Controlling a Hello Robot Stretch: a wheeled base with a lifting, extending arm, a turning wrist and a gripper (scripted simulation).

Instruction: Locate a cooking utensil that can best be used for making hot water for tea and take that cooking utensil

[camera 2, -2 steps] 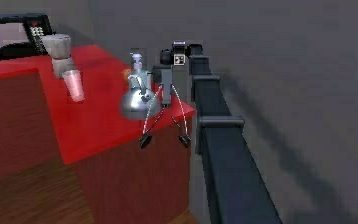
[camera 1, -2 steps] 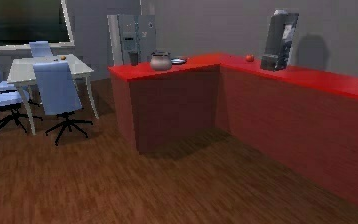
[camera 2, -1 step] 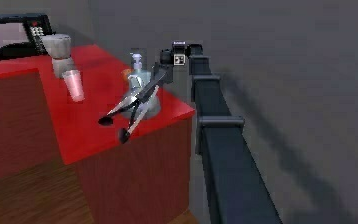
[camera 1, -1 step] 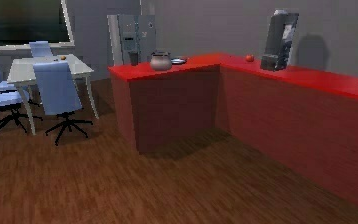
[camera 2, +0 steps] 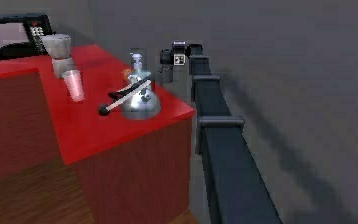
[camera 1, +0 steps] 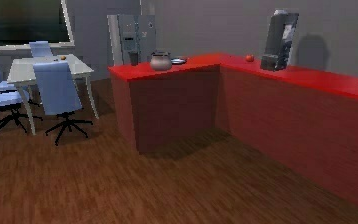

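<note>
The dark arm (camera 2: 230,165) rises from the bottom edge of the arm side view and runs out along the end of the red desk (camera 2: 95,135). At its far end sits the pincer (camera 2: 163,62), beside the white marker squares. It is held beyond the desk's edge, clear of a silver kettle (camera 2: 139,97), which stands upright on the desk near the corner with a dark handle sticking out toward the picture's left. With the kettle standing right there on the surface, I cannot tell whether the pincer holds anything. Just past the kettle, further left, is a pale pinkish cup (camera 2: 75,85), then a grey cup (camera 2: 59,48), and behind them a dark microwave (camera 2: 22,35) at the top left.

In the forward view, brown wooden floor (camera 1: 107,180) lies nearest. Beyond it the L-shaped desk (camera 1: 287,75) runs from the middle to the right. A round greyish pot stands near the desk's left end, with a small flat dish (camera 1: 179,62) just beside it. Further along are a small red round thing (camera 1: 249,58) and a dark coffee machine (camera 1: 279,40). On the left, blue office chairs (camera 1: 59,90) stand around a white table (camera 1: 52,68). A grey fridge (camera 1: 124,38) stands against the back wall.
</note>
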